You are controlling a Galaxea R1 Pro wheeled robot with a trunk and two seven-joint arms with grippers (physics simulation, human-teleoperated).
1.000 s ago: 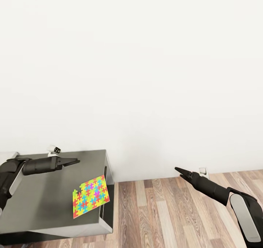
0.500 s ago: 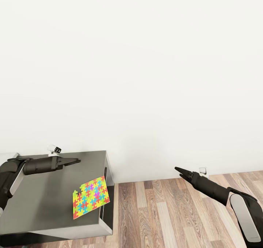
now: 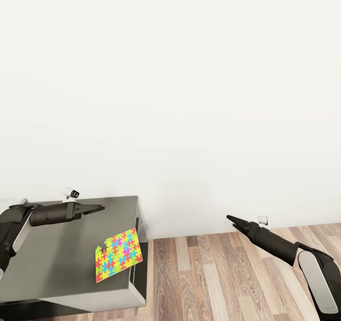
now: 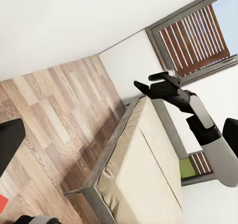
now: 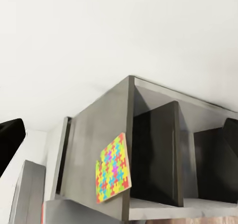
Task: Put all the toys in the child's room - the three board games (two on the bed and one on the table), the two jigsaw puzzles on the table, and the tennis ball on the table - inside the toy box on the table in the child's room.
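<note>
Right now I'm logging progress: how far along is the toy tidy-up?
Nothing looks done in these views. One jigsaw puzzle lies flat at the grey cabinet top's edge. Neither the left tool above that top nor the right tool over the floor holds anything. Picking it up remains.

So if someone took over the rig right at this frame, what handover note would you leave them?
Left gripper: looks open, empty, hovering above the grey cabinet top.
Right gripper: looks open, empty, held out over the wood floor.
Jigsaw puzzle: lying flat near the cabinet top's right edge, one corner overhanging.
The left wrist view shows the bed, with no game boxes visible on it.
Done: nothing can be confirmed; the toy box isn't visible from here.
Left: pick up this puzzle, locate the toy box, then collect the remaining toys.
</note>
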